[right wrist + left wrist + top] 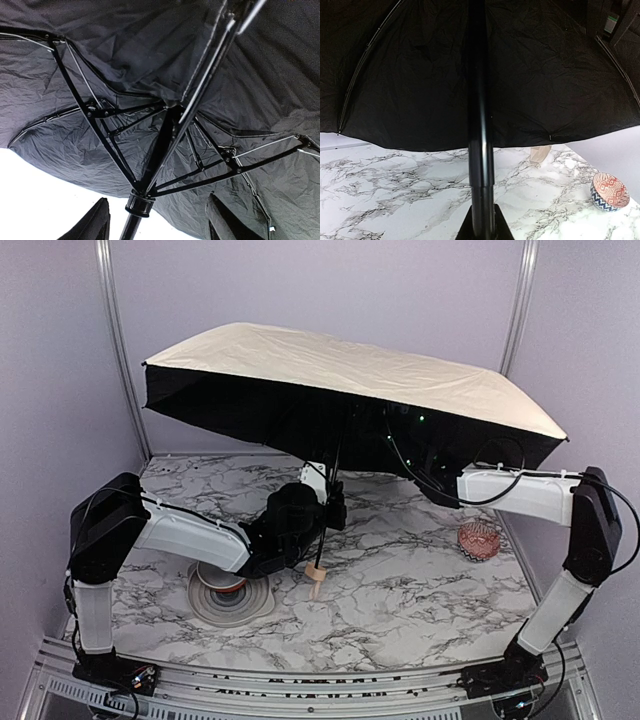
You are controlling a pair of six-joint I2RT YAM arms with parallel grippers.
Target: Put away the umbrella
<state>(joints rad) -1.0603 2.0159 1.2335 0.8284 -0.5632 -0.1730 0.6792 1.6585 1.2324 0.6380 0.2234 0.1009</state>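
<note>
open umbrella held upright over marble tabletop

the umbrella (350,365) stands open above the tabletop (400,580), cream canopy up and tilted, its black lining facing down. seen from overhead, the left tool (328,505) is clamped on the thin black shaft (331,472), and the tan handle (316,576) hangs below the grip, near the marble. the right arm reaches in under the canopy's right side, where the overhead view loses its tip in the shadow.

the right wrist camera shows what is hidden there: the right tool (157,210) with its two fingers (92,222) set wide apart, gripping nothing. the runner (140,204) sits between them and the ribs (100,130) fan out above against the lining.

the left wrist camera looks straight up the shaft, which rises from between its own fingers into the lining. only this view shows a tan strip (539,156) just under the canopy's far edge; what it is cannot be told.

a patterned bowl (480,539) sits on the marble near the right arm, well apart from the handle. whether it holds anything cannot be told from any view. near the left arm a grey plate (250,610) carries a small bowl (226,583), white and red, partly hidden by the arm. the wrist cameras do not show the plate.
</note>
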